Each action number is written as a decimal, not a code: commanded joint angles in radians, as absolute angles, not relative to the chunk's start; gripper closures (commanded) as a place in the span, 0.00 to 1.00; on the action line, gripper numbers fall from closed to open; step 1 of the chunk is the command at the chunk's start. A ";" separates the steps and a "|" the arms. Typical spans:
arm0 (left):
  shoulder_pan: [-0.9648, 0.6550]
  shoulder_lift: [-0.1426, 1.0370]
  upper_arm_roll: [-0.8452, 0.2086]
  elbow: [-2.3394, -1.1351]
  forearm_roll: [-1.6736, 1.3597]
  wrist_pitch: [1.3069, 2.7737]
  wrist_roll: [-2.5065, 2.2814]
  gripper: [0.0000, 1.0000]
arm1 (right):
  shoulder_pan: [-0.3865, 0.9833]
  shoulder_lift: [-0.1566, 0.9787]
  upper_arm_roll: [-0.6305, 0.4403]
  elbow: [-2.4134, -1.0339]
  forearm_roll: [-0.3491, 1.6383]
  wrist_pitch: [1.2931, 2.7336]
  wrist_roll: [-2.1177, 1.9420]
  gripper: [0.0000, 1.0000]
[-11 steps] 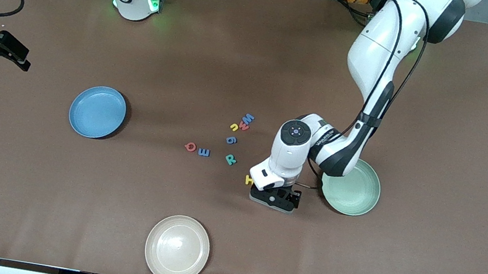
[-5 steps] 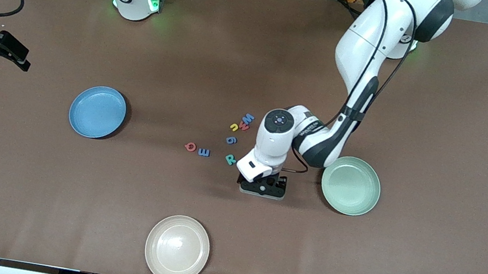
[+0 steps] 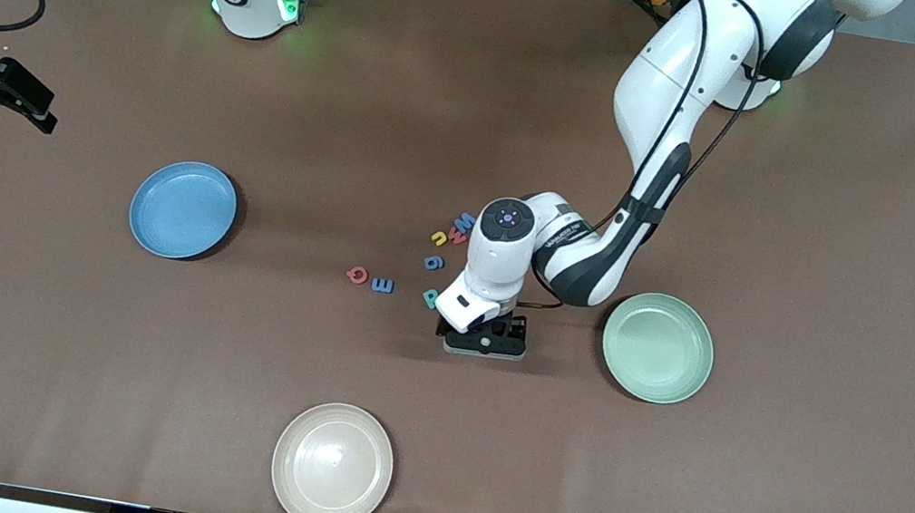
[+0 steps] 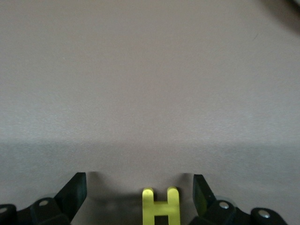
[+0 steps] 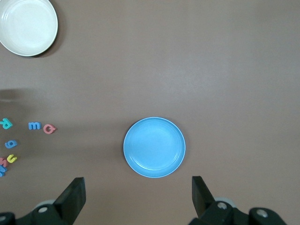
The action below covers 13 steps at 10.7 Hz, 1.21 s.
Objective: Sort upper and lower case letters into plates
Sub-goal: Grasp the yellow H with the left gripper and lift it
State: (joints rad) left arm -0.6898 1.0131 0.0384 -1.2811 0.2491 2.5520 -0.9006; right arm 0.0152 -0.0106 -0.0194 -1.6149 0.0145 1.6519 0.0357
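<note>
Brown tabletop (image 3: 833, 261): holds three plates and a loose cluster of small foam letters.
Left gripper (image 3: 485, 341): low over the table beside the letter cluster, fingers (image 4: 72, 190) spread wide, gripping nothing.
Yellow foam letter H (image 4: 161, 206): flat on the table between the left fingers, touching neither.
Other letters: teal R (image 3: 431, 296) partly under the left wrist; blue m (image 3: 382, 285), red Q (image 3: 356, 275), blue g (image 3: 433, 263), yellow u (image 3: 440, 238), red letter (image 3: 456, 233) and blue M (image 3: 465, 222) lie together mid-table.
Round blue plastic plate (image 3: 183, 209): toward the right arm's end, holding no letters.
Round pale green plastic plate (image 3: 658, 348): toward the left arm's end, no letters.
Cream-white plate (image 3: 332, 465): nearest the front camera.
Right gripper (image 5: 138, 199): waits high above the table by the blue plate, fingers wide apart, nothing held.
</note>
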 commanded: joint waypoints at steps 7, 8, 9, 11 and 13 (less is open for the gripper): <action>-0.707 1.023 0.012 -1.250 0.279 2.521 -0.994 0.37 | 0.021 -0.015 -0.020 -1.620 0.002 1.660 0.055 0.00; -0.707 1.017 0.005 -1.250 0.279 2.511 -1.006 0.39 | 0.020 -0.015 -0.020 -1.620 0.002 1.658 0.055 0.00; -0.710 1.017 0.002 -1.252 0.282 2.510 -1.006 0.51 | 0.020 -0.015 -0.020 -1.620 0.002 1.658 0.055 0.00; -0.710 1.019 0.002 -1.253 0.287 2.511 -1.005 0.69 | 0.020 -0.015 -0.020 -1.620 0.002 1.660 0.055 0.00; -0.709 1.017 0.002 -1.253 0.287 2.510 -1.003 1.00 | 0.020 -0.015 -0.020 -1.620 0.002 1.660 0.055 0.00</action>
